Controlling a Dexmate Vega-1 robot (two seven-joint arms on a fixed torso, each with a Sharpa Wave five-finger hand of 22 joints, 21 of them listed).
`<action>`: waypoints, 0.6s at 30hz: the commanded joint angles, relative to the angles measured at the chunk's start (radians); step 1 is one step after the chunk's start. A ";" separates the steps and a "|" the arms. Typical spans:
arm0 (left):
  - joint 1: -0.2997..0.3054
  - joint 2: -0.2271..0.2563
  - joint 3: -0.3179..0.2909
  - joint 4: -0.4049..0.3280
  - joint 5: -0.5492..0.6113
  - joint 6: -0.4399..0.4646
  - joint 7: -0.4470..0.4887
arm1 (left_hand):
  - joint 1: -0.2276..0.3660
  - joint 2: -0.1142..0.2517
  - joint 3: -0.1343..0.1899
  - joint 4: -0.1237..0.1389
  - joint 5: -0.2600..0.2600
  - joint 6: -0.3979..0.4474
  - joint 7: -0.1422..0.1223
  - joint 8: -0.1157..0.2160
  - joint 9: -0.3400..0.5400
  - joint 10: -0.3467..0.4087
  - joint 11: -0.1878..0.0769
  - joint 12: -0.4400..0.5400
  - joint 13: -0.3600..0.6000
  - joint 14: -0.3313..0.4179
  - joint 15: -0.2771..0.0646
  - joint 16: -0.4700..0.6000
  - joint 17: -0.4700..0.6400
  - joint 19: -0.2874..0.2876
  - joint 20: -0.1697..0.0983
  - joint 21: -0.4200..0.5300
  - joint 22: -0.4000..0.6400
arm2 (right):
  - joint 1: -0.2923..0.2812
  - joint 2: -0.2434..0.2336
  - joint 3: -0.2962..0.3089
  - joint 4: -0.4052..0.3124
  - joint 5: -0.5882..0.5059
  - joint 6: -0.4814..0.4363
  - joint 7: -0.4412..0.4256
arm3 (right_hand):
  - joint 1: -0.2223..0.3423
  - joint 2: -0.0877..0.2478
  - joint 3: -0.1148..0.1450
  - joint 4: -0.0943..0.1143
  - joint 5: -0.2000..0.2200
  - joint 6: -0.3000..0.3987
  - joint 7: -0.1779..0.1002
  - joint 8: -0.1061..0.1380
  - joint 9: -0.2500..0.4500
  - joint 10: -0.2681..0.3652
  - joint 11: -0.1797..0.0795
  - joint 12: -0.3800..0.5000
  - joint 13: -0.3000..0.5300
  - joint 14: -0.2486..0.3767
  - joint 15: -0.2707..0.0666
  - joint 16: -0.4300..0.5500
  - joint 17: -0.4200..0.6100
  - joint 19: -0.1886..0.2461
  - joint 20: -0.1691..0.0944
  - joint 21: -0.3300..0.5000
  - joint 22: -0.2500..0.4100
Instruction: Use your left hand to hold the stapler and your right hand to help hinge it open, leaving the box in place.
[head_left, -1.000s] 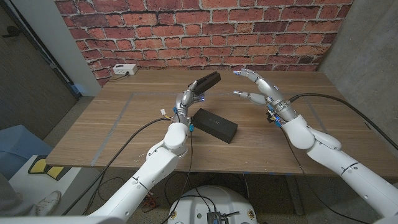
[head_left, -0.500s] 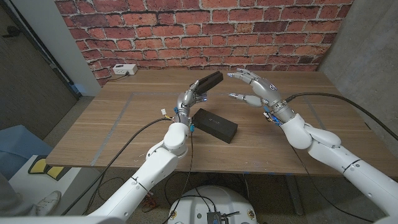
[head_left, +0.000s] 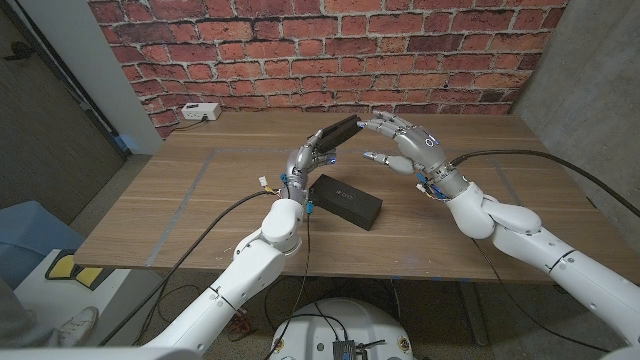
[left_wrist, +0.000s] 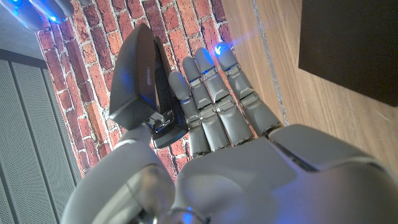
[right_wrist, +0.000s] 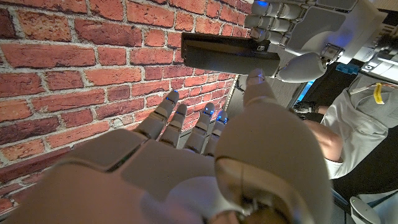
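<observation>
My left hand (head_left: 305, 157) holds the dark stapler (head_left: 334, 130) up above the table, its free end pointing toward the right. In the left wrist view the stapler (left_wrist: 140, 81) sits between thumb and fingers (left_wrist: 214, 99). My right hand (head_left: 400, 140) hovers just right of the stapler's end, fingers spread and curved toward it, nothing in it. Whether its fingertips touch the stapler I cannot tell. In the right wrist view the stapler (right_wrist: 229, 57) shows beyond my right hand's fingers (right_wrist: 186, 127), held by the left hand (right_wrist: 298, 25). The black box (head_left: 345, 201) lies on the table below the left hand.
A white power strip (head_left: 200, 113) lies at the table's far left by the brick wall. The wooden table (head_left: 200, 200) has bare surface left and right of the box. A grey concrete wall stands on the right.
My right hand has moved left toward the stapler's free end, closing most of the gap. The left hand, the stapler and the box have stayed put.
</observation>
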 joint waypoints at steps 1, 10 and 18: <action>0.002 0.000 0.004 0.002 -0.016 -0.015 -0.017 | 0.047 0.049 0.201 0.157 0.009 0.068 -0.060 0.007 0.002 0.013 0.003 0.006 0.003 0.006 -0.048 0.009 -0.001 0.006 -0.025 0.008 0.000 | 0.032 -0.030 -0.061 0.005 -0.082 -0.058 -0.107 | 0.015 0.002 0.005 0.000 -0.002 0.003 0.002 0.000 0.002 0.003 0.007 0.000 0.005 0.018 -0.186 0.010 0.007 0.004 -0.074 0.002 0.000; -0.004 -0.001 0.010 0.008 -0.038 -0.014 -0.038 | 0.047 0.054 0.199 0.153 0.009 0.062 -0.051 0.009 0.002 0.012 0.009 0.004 0.005 0.004 -0.045 0.011 0.002 -0.007 -0.019 0.013 -0.001 | 0.052 -0.049 -0.096 -0.006 -0.136 -0.107 -0.148 | 0.050 0.005 0.022 -0.009 -0.002 0.010 -0.003 0.001 0.002 0.011 -0.004 0.002 0.007 0.034 -0.190 0.016 0.013 0.012 -0.084 -0.001 -0.001; -0.004 -0.003 0.013 0.012 -0.057 -0.014 -0.050 | 0.047 0.055 0.199 0.151 0.010 0.063 -0.053 0.011 0.002 0.016 0.011 0.005 0.007 0.011 -0.046 0.016 0.003 -0.004 -0.020 0.019 -0.001 | 0.065 -0.048 -0.133 -0.005 -0.180 -0.165 -0.184 | 0.083 0.002 0.039 0.002 -0.009 0.006 -0.014 -0.003 0.002 -0.005 -0.011 -0.005 0.013 0.039 -0.188 0.026 0.033 -0.016 -0.107 -0.012 0.001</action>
